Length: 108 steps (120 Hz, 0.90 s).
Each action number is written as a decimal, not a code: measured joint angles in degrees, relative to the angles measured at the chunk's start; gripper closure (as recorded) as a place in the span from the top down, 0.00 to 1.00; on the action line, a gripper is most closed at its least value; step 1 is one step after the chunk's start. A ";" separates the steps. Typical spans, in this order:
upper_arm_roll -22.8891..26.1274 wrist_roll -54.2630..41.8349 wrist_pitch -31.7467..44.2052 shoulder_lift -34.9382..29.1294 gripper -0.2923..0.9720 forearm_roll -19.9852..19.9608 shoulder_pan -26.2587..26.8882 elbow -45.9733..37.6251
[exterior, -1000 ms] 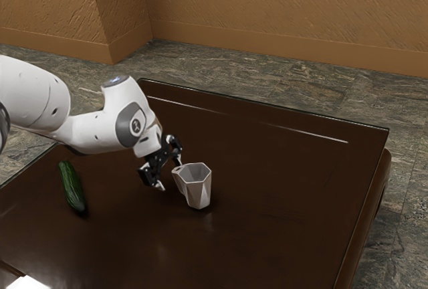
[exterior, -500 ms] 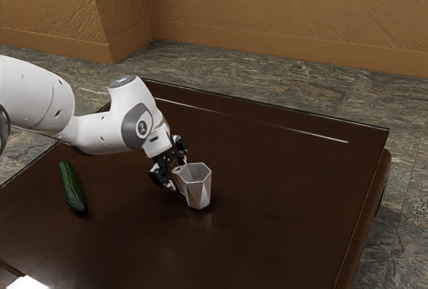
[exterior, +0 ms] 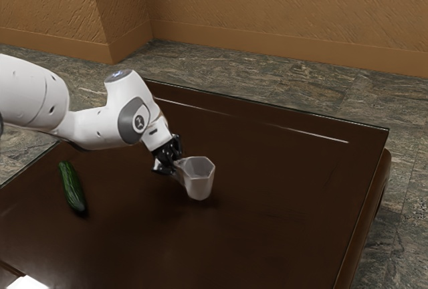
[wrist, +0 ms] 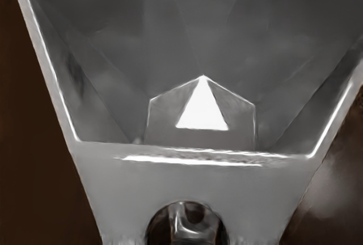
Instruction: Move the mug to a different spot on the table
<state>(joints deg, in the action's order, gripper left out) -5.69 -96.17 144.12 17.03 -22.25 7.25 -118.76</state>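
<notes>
the black two-finger claw is nearly closed, its fingers pinching the handle of the pale grey faceted mug. that handle grip gives it a firm hold to carry by. the mug sits just beyond the claw, on the side away from the arm, slightly tilted. its base is at or barely off the dark brown glossy worktop — i cannot tell which. from the wrist, the mug's hollow inside lies straight ahead of the claw, with its handle loop nearest. a dark green cucumber lies well apart behind the claw, on the arm's side, out of the way of a forward carry. by my judgement the carry is only starting — the mug has not yet been set somewhere new.
</notes>
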 joint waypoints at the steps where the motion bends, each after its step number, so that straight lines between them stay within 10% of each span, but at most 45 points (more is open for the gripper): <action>1: -0.15 0.07 -0.09 -0.11 0.27 0.00 0.02 0.00; 33: -1.68 0.80 -6.10 -2.46 0.21 -0.75 -6.52 0.51; 88: -2.02 -11.67 -12.60 -0.87 0.19 -19.61 -10.74 0.73; 108: -2.04 -15.59 -13.67 0.00 0.46 -20.25 -10.90 0.67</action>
<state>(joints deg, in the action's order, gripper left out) -7.73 -111.76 130.46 17.03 -42.50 -3.64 -118.09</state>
